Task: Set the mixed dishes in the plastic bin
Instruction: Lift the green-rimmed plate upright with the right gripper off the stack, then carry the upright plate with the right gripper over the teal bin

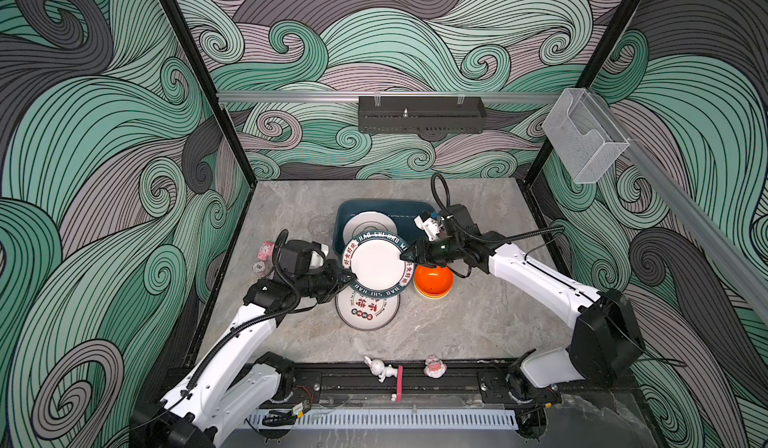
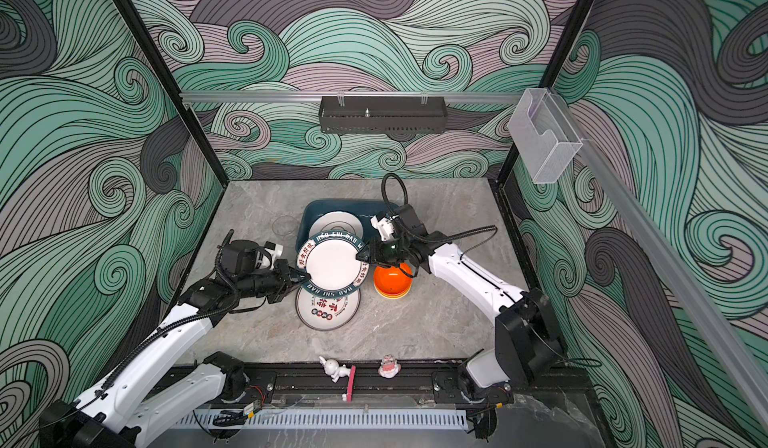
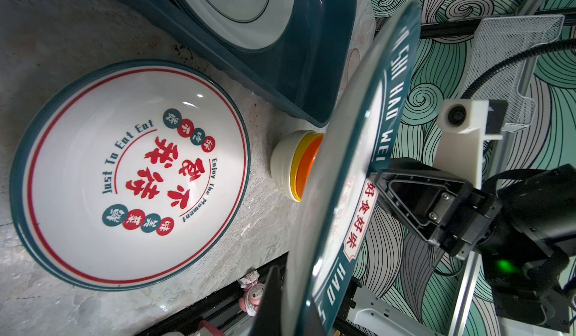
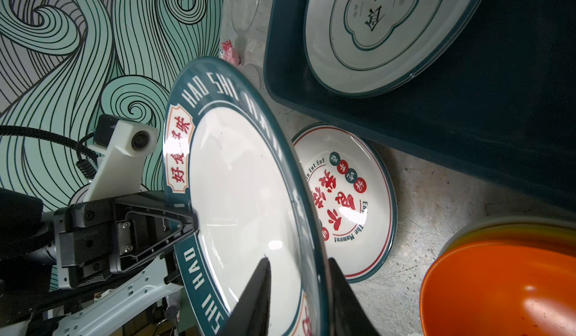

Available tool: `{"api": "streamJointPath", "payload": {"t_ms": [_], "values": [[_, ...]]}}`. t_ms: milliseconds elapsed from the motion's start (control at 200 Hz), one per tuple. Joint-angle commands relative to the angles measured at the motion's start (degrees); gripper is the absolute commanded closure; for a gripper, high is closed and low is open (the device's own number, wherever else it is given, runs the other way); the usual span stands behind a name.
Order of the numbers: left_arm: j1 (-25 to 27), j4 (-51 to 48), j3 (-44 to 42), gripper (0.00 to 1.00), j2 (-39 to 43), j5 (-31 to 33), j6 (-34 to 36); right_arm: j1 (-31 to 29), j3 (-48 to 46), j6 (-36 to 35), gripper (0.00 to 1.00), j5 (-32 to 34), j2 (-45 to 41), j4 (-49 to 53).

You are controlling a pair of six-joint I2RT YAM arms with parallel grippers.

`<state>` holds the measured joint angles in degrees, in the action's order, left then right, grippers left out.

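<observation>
I read the raised plate (image 1: 376,264) as white with a dark green rim, white lettering and red characters; the tabletop plate (image 1: 368,313) white, red-ringed, red-and-teal characters; the bin (image 1: 386,205) dark teal; the stacked bowls (image 1: 434,280) orange, yellow, cream.

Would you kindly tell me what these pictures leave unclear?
Table plate: far part hidden under the raised plate, both top views.
Bin: right end covered by the right arm in both top views, cut off in the right wrist view.
Right hand: straddles the raised plate's rim; clamped or not, unclear.
Glass: too faint in top views to judge contents.
</observation>
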<state>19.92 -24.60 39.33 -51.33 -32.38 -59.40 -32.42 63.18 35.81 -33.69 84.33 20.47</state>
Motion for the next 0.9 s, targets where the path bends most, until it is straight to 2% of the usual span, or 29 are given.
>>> {"api": "streamJointPath", "payload": {"t_ms": [0,110,235,310,565,816,896], "values": [[0.42,3.79,2.82,1.00,0.04,-1.73,-0.80,0.45,-0.42,0.66,0.80,-1.79,-0.01,-1.92],[0.40,3.83,2.41,1.00,0.17,-1.52,-0.97,0.69,-0.42,0.66,0.90,-1.61,0.12,-1.84],[0.44,3.67,2.20,0.92,0.31,-1.37,-0.97,1.05,-0.34,0.66,1.00,-1.38,0.30,-1.84],[0.39,3.15,2.11,0.78,0.61,-0.80,-0.90,1.35,-0.18,0.75,1.00,-1.23,0.52,-1.70],[0.39,-0.53,0.89,0.54,2.36,2.90,-0.46,2.99,0.97,0.40,1.00,-0.38,1.57,-1.33],[0.29,-2.77,-3.61,0.37,7.65,9.66,-1.10,4.97,3.89,0.13,1.00,1.15,4.98,-0.43],[0.27,-3.08,-5.08,0.35,9.18,10.40,-0.98,5.57,5.34,0.22,1.00,1.54,6.55,-0.43]]}}
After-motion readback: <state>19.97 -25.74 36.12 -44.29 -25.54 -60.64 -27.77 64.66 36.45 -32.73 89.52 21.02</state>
